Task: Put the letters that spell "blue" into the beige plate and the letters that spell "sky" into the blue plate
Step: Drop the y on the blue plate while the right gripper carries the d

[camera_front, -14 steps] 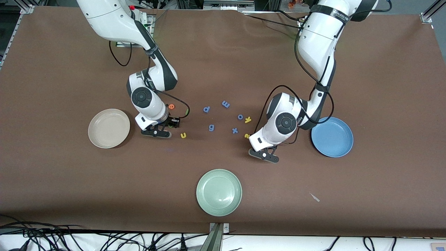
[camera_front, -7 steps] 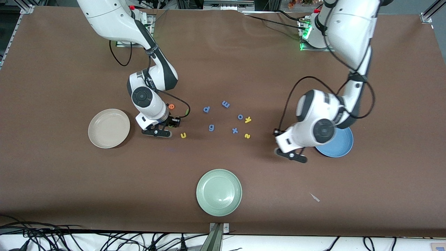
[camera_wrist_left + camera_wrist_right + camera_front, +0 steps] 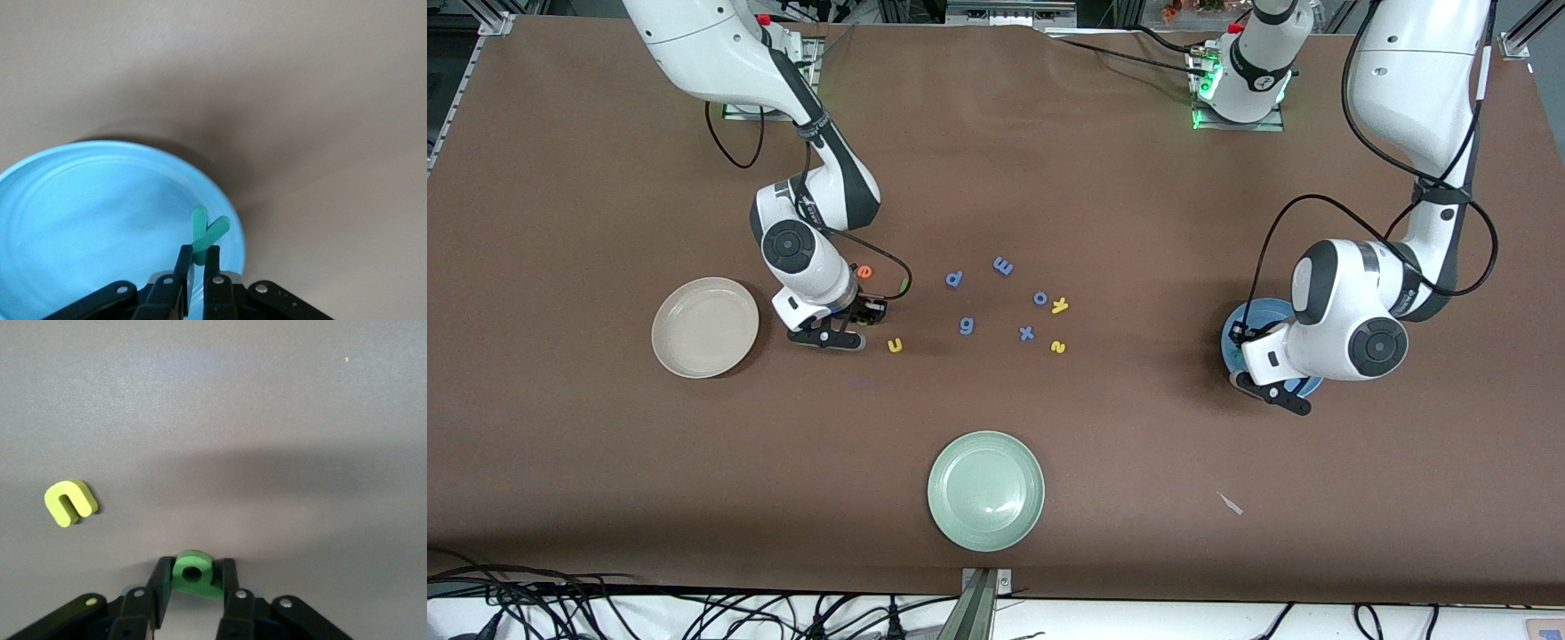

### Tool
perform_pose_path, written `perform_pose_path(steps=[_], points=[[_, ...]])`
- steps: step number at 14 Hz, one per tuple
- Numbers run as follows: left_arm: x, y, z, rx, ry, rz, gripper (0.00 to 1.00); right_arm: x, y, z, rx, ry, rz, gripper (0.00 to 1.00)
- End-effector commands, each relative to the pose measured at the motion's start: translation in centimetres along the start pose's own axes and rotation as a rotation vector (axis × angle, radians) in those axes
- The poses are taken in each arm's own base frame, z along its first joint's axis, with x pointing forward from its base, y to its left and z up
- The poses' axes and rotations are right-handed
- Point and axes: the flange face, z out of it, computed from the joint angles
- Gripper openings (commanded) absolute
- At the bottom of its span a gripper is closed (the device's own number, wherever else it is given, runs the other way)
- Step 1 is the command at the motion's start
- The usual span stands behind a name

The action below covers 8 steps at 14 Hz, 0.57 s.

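Note:
My left gripper (image 3: pixel 1269 392) hangs over the edge of the blue plate (image 3: pixel 1249 316), shut on the teal y (image 3: pixel 208 230). In the left wrist view that gripper (image 3: pixel 198 252) pinches the y's stem above the blue plate (image 3: pixel 80 213). My right gripper (image 3: pixel 827 340) is down at the table beside the empty beige plate (image 3: pixel 704 326). Its fingers (image 3: pixel 195 577) press both sides of the green b (image 3: pixel 193 571), which rests on the cloth. The yellow u (image 3: pixel 895 345) lies close by and the orange e (image 3: pixel 864 271) just past the hand. Yellow k (image 3: pixel 1059 305) and s (image 3: pixel 1057 347) lie mid-table.
A pale green plate (image 3: pixel 985 490) sits near the front edge. Several blue-purple letters (image 3: pixel 967 326) are scattered between the u and the k. A small pale scrap (image 3: pixel 1230 503) lies on the brown cloth toward the left arm's end.
The left arm has swung with the teal y from beside the yellow s to over the blue plate. The right arm has stayed put while its fingers narrowed onto the green b.

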Motion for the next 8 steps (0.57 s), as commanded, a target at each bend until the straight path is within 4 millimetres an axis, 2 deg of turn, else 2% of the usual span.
perform_pose_path(steps=[1,2,3,4,5,7,8], points=[[-2.8,0.6,-0.1,0.072,0.031,0.047,0.06,0.2,-0.3,-1.4,0.004,-0.013,-0.017,0.28],[-3.1,0.4,0.5,0.082,0.044,0.047,0.08,0.8,0.1,-2.5,-0.011,-0.034,-0.023,0.27],[-3.2,0.4,0.9,0.086,0.054,0.049,0.16,1.6,1.3,-3.9,-0.025,-0.048,-0.041,0.27],[-3.3,0.4,1.1,0.088,0.061,0.049,0.19,2.0,2.8,-4.7,-0.038,-0.062,-0.074,0.27],[-3.5,0.4,1.5,0.088,0.061,0.049,0.23,2.7,4.9,-5.9,-0.043,-0.056,-0.120,0.27],[-3.5,0.5,1.4,0.090,0.072,0.050,0.51,3.1,10.4,-6.9,-0.059,-0.061,-0.223,0.25],[-3.4,0.7,1.0,0.093,0.079,0.054,0.51,3.1,12.9,-7.5,-0.062,-0.062,-0.251,0.25]])
